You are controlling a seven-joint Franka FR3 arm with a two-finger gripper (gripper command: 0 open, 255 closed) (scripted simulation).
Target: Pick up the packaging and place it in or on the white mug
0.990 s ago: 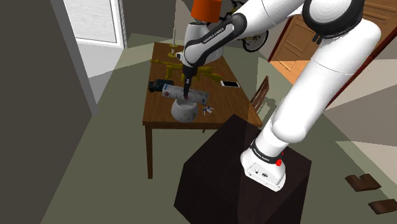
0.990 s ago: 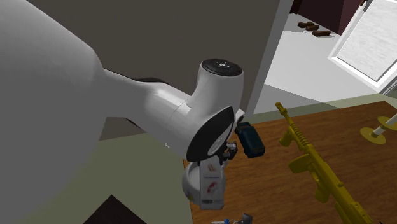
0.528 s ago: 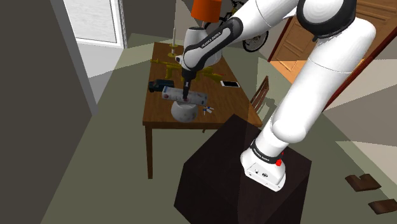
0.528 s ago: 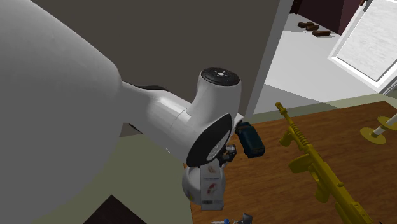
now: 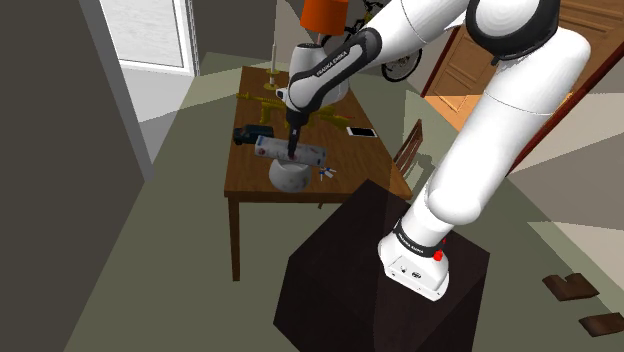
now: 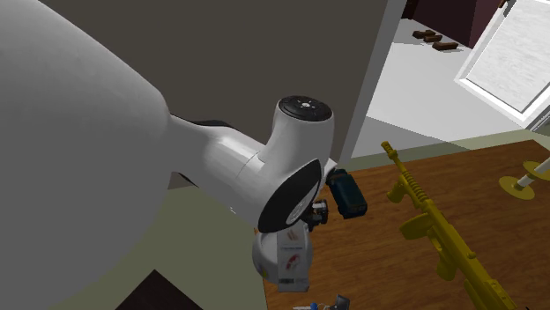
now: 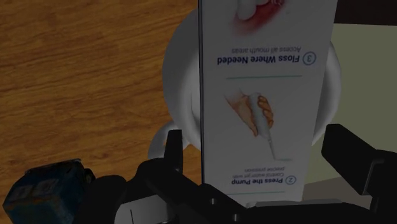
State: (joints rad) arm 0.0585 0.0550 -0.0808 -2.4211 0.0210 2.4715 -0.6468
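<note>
The packaging [image 5: 290,150] is a long white box printed with flossing instructions [image 7: 267,89]. It lies flat across the rim of the white mug [image 5: 288,176], which stands on the wooden table [image 5: 250,178] near its front edge. My gripper [image 5: 291,150] hangs straight over the box. In the wrist view my gripper [image 7: 261,143] is open, with one finger on each side of the box and a narrow gap at the left finger [image 7: 173,145]. The mug's rim [image 7: 175,70] shows on both sides under the box. From the second exterior view the box [image 6: 294,260] rests on the mug [image 6: 264,257] below my wrist.
A dark blue box [image 5: 250,133] [image 6: 346,194] [image 7: 44,191] lies just behind the mug. A yellow toy gun [image 5: 270,100] [image 6: 441,233] and a phone [image 5: 361,131] sit farther back. A small item [image 5: 327,173] lies beside the mug, and a chair [image 5: 408,150] stands at the table's side.
The hand sank slightly and set the box on the mug's rim. The fingers, shut on the box before, have since spread off its sides.
</note>
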